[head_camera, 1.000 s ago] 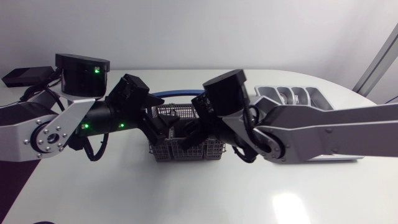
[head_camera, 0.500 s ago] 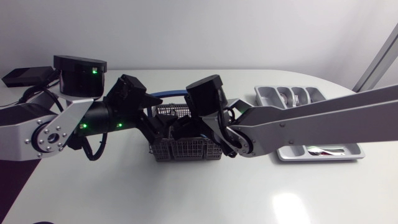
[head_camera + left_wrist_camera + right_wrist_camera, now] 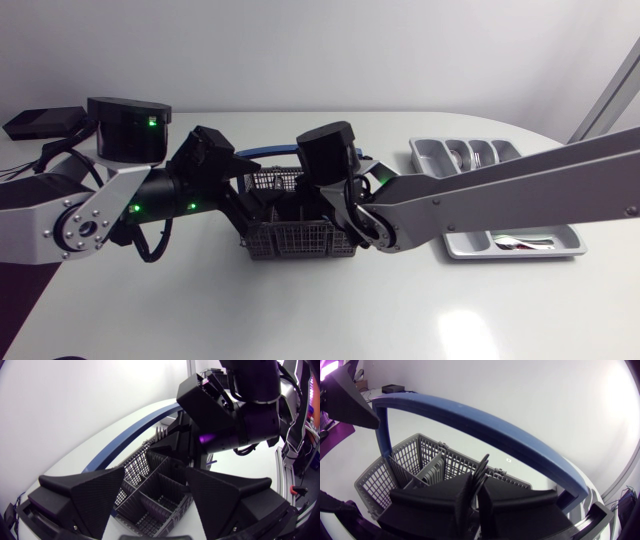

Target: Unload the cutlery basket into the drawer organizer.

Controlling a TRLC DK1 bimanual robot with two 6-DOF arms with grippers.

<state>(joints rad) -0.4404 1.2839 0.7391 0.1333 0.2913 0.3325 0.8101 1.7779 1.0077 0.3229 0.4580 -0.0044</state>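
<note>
The grey mesh cutlery basket (image 3: 300,240) with a blue handle (image 3: 265,150) stands mid-table. My right gripper (image 3: 300,208) is down inside it. In the right wrist view the right gripper (image 3: 476,487) is shut on a fork (image 3: 482,467), whose tines stick up between the fingers below the blue handle (image 3: 485,425). My left gripper (image 3: 245,205) hangs open over the basket's left end. From the left wrist, its fingers (image 3: 90,495) stand wide apart above the basket's compartments (image 3: 150,505). The grey drawer organizer (image 3: 560,245) lies at the right.
The organizer holds cutlery in its rear compartments (image 3: 470,155) and a spoon (image 3: 515,240) in the long front one. A black box (image 3: 40,122) sits at the far left back of the table. Both arms crowd the basket from either side.
My right arm has swung left over the basket, and its gripper has closed around the fork. The left arm has barely moved.
</note>
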